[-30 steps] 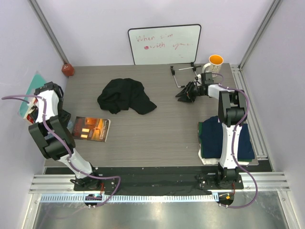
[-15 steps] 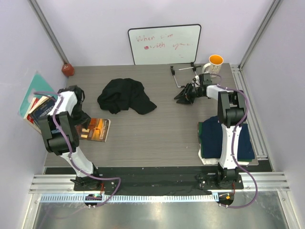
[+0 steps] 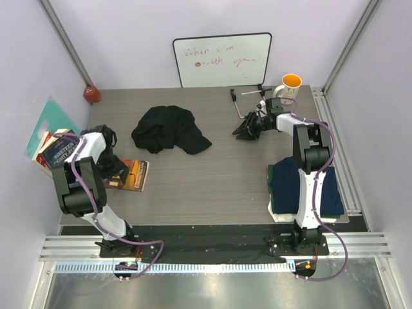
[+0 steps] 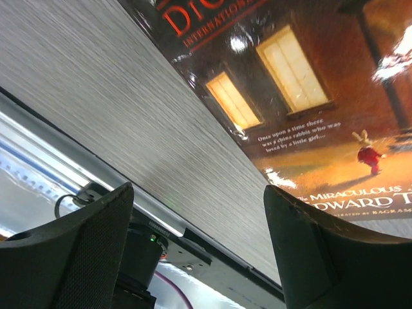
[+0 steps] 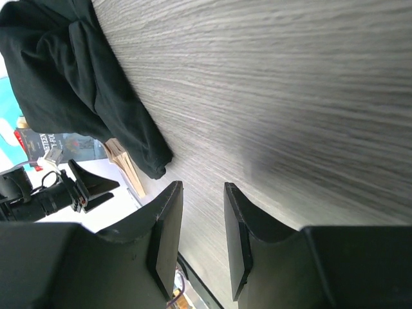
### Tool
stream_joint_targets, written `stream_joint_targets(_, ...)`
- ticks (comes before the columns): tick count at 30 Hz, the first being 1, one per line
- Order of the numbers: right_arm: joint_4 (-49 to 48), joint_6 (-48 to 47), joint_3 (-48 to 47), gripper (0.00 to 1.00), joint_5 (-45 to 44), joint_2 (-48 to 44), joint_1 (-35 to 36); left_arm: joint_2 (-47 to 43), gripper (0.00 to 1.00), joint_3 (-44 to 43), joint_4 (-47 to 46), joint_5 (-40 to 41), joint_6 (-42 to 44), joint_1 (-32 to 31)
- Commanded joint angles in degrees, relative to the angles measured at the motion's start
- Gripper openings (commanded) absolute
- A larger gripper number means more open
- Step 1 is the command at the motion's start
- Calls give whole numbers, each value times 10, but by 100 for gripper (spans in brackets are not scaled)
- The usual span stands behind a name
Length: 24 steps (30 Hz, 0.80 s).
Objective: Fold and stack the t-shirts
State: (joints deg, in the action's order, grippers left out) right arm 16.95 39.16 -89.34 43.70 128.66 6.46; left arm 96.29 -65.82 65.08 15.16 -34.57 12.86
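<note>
While the black t-shirt (image 3: 170,129) lies crumpled mid-table, not yet folded, a stack of folded t-shirts, navy on top (image 3: 335,193), sits at the right near edge. The right gripper (image 5: 201,188), jaws narrowly apart and empty, hovers near the heap. The left gripper (image 4: 196,193), jaws wide and empty, hangs over a book (image 3: 132,175).
</note>
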Motion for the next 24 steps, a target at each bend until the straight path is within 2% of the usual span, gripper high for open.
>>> stream_joint_targets(1, 12, -21, -2, 38, 0, -46, 17, -22, 83, 26, -36, -37, 14, 0)
stream_joint_targets(9, 20, -54, -35, 39, -11, -82, 49, -46, 84, 67, -49, -54, 15, -15)
stream_joint_targets(15, 26, -48, -80, 39, 22, -73, 70, -59, 85, 93, -65, -131, -11, -10)
stream_joint_targets(20, 35, -48, -92, 39, 20, -75, 73, -86, 85, 69, -10, -182, -58, 9)
stream_joint_targets(24, 38, -45, -94, 38, 19, -77, 73, -116, 85, 68, 15, -188, -105, 28)
